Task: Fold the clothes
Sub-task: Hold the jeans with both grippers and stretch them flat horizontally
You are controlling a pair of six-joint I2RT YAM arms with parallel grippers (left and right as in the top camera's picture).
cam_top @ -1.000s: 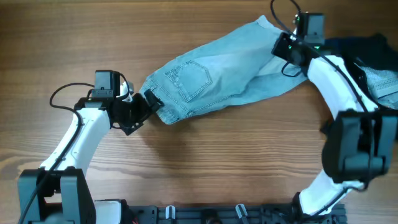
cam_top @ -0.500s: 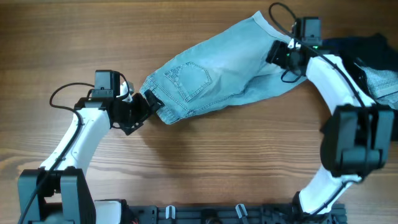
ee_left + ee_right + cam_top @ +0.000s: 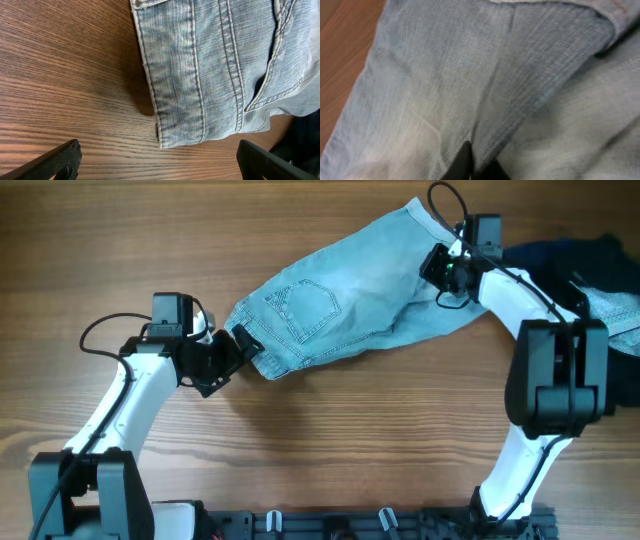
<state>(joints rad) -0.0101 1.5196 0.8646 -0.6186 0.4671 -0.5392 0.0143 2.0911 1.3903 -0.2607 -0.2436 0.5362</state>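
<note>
Leftward over the denim shorts (image 3: 340,305) the right end effector (image 3: 437,268) has slid, narrow and seemingly pinching a denim fold to carry it across; left end effector (image 3: 238,345) sits wide at the waistband corner, likely to anchor it; shorts lie near the table's (image 3: 330,430) far edge, right of centre.

Pale faded-blue denim shorts (image 3: 350,290) are lying flat and slantwise across the counter (image 3: 300,430), running from 8 o'clock up toward 1 o'clock, with a stitched back pocket (image 3: 305,308) facing up. A heap of dark navy garments (image 3: 600,260) is sitting at 3 o'clock, with a pale-blue piece (image 3: 618,308) among them.
</note>
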